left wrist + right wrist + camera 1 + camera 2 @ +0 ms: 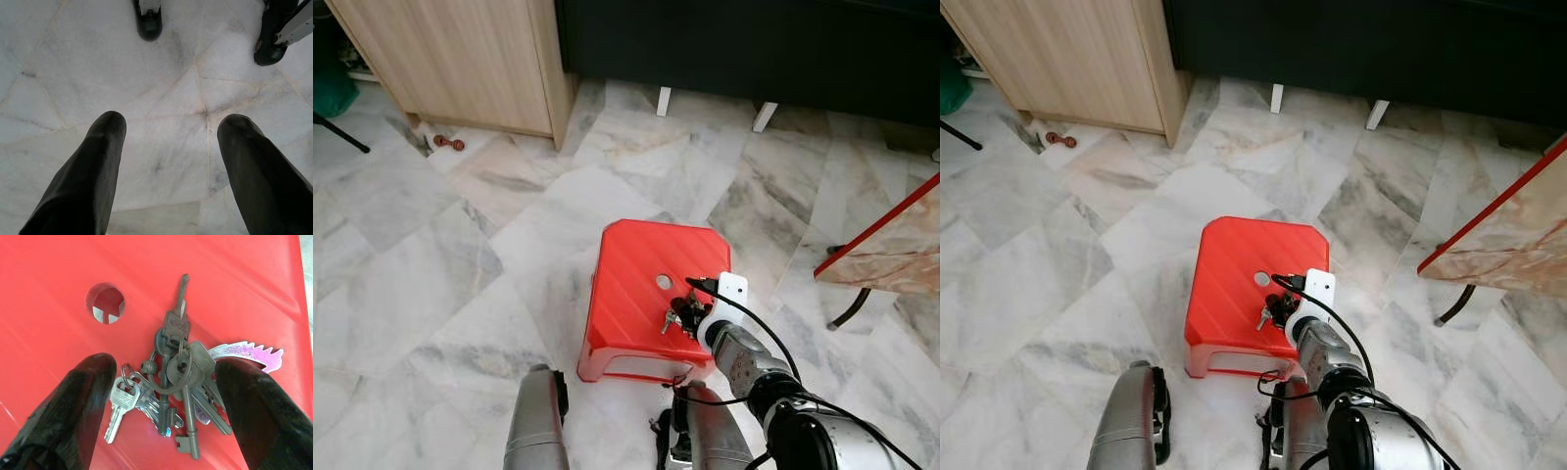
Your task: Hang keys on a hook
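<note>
A bunch of keys (171,377) on a ring, with a purple glittery tag (244,352), lies on a red plastic stool (636,284) beside its round centre hole (104,302). My right gripper (164,396) hovers just over the bunch, open, with one black finger (83,401) on each side of the keys. In the head views the keys (680,315) lie at the stool's near right, under the right wrist (724,318). My left gripper (166,161) hangs open over the marble floor. No hook is in sight.
A wooden cabinet (470,59) stands at the back left and a dark sofa (754,49) on white legs at the back. A red-edged table (891,245) juts in from the right. My own feet (148,19) stand on the marble floor close to the stool.
</note>
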You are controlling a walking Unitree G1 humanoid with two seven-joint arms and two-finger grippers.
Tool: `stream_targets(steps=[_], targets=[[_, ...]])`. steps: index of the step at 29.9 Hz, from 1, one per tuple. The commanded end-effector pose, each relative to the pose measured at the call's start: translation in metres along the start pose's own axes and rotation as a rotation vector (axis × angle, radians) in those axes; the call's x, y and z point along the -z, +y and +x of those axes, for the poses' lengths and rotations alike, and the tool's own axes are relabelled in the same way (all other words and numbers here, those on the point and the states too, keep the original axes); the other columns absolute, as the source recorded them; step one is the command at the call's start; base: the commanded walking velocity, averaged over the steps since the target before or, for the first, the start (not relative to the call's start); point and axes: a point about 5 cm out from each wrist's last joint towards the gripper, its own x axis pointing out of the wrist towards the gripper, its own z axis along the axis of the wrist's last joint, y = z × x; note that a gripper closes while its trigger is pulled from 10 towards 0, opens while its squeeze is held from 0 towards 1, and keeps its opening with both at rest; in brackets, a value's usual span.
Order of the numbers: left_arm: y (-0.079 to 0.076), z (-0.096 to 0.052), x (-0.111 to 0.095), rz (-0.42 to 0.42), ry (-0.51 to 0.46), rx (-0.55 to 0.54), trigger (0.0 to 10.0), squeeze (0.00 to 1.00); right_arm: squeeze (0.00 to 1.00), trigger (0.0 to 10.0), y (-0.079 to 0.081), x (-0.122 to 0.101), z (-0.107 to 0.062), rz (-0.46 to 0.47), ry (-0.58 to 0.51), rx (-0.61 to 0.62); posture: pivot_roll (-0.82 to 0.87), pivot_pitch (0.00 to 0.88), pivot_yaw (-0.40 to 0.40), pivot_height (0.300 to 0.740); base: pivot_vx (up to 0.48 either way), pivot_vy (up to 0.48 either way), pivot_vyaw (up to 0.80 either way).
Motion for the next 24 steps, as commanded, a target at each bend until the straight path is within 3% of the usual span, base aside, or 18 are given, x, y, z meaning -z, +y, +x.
stream_targets(steps=[1, 18, 19, 24], targets=[[-0.009, -0.009, 0.020, -0.018, 0.067, 0.025, 10.0, 0.00, 0.00, 10.0, -0.003, 0.012, -0.001, -0.001, 0.053, 0.018, 0.16, 0.404, -0.104, 0.650, 0.000, 0.000, 0.00], [-0.018, -0.020, 0.028, -0.034, 0.064, 0.030, 10.0, 0.00, 0.00, 10.0, -0.007, 0.016, -0.002, -0.026, 0.062, 0.065, 0.17, 0.441, -0.114, 0.650, 0.000, 0.000, 0.00], [-0.019, -0.020, 0.029, -0.040, 0.064, 0.028, 10.0, 0.00, 0.00, 0.0, -0.008, 0.015, -0.002, -0.022, 0.058, 0.076, 0.17, 0.442, -0.116, 0.650, 0.000, 0.000, 0.00], [-0.020, -0.021, 0.029, -0.047, 0.066, 0.031, 10.0, 0.00, 0.00, 0.0, -0.009, 0.015, -0.002, -0.024, 0.058, 0.080, 0.17, 0.443, -0.121, 0.650, 0.000, 0.000, 0.00]])
